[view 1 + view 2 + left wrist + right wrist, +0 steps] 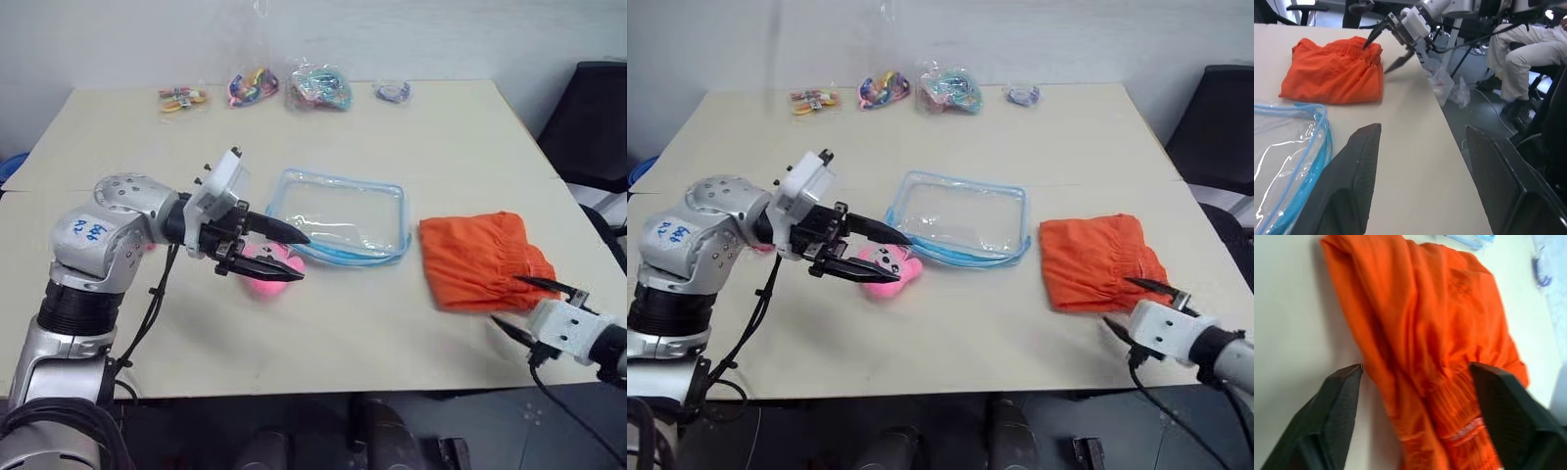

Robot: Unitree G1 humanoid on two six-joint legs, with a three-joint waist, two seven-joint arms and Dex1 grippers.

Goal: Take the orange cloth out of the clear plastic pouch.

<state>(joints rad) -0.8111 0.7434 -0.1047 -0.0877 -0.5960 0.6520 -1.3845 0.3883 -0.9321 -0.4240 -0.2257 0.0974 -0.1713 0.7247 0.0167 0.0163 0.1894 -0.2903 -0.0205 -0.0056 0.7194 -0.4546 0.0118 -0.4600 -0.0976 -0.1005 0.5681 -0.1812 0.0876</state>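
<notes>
The right gripper (529, 308) has its jaws spread wide and empty at the near edge of the orange cloth (480, 259), which lies folded on the table (323, 343) outside the clear plastic pouch (343, 217). The left gripper (292, 255) (its fingers parted, holding nothing) hovers over the pink plush charm (269, 264), just beside the flat, empty pouch.
</notes>
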